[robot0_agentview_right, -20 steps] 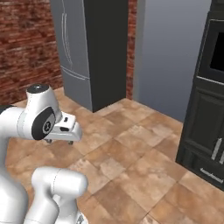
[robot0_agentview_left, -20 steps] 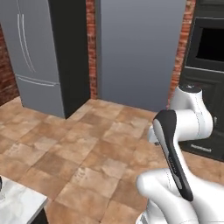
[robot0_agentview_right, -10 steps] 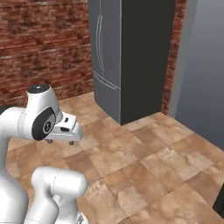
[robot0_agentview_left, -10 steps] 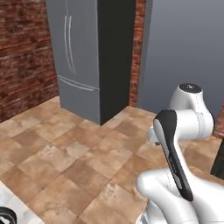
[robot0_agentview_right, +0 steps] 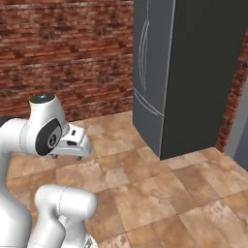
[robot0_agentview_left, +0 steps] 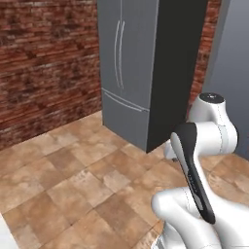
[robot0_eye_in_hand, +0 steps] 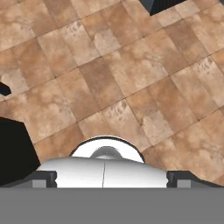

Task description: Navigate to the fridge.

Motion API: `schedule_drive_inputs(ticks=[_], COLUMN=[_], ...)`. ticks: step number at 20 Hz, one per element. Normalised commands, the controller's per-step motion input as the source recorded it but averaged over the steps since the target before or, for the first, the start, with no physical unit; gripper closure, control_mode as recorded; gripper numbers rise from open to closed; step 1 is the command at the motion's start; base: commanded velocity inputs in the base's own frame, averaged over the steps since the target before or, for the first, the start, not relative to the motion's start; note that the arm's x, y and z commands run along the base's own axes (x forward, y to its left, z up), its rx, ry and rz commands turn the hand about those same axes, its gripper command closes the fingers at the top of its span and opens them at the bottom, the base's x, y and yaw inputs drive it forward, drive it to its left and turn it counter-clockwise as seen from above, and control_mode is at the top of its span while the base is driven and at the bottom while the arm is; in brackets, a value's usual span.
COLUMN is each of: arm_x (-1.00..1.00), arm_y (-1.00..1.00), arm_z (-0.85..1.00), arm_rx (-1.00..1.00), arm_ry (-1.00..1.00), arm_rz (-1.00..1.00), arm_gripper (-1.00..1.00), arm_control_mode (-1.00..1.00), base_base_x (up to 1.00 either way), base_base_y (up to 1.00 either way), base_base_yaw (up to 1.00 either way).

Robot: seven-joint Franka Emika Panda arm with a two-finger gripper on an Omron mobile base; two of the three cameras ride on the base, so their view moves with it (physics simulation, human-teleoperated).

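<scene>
The fridge (robot0_agentview_left: 127,73) is tall and grey, with two long thin handles at the centre of its doors, a bottom drawer and a dark side. It stands a short way ahead against the brick wall, slightly right of centre in the left base view. In the right base view the fridge (robot0_agentview_right: 151,77) is right of centre. Its bottom corner (robot0_eye_in_hand: 161,4) touches the top edge of the hand view. My gripper (robot0_agentview_right: 72,145) is tucked in front of the arm over the floor. In the hand view the gripper (robot0_eye_in_hand: 111,178) is open, with nothing between its fingertips.
A red brick wall (robot0_agentview_left: 44,63) runs left of the fridge. Brown floor tiles (robot0_agentview_left: 73,180) lie between the base and the fridge. A plain grey panel (robot0_agentview_left: 233,73) stands to the right of the fridge. A white counter corner (robot0_agentview_left: 4,238) pokes in at the lower left.
The base has turned and the whole picture has shifted. The fridge has come from the left to the middle and looks larger. The black oven cabinet has left the views. The arm's pose is unchanged.
</scene>
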Motion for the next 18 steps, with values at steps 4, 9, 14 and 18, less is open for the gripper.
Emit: schedule_drive_inputs(ticks=[4, 9, 14, 18], arm_x=[0.00, 0.00, 0.00, 0.00], arm_y=[0.00, 0.00, 0.00, 0.00], arm_z=[0.00, 0.00, 0.00, 0.00], arm_rx=[0.00, 0.00, 0.00, 0.00], arm_ry=[0.00, 0.00, 0.00, 0.00], arm_rz=[0.00, 0.00, 0.00, 0.00], arm_gripper=[-1.00, -1.00, -1.00, -1.00], arm_control_mode=[1.00, 1.00, 1.00, 1.00], base_base_x=[1.00, 1.00, 0.99, 0.95], base_base_y=[-0.01, 0.00, 0.00, 0.00], base_base_yaw=[0.05, -0.07, -0.22, -0.29])
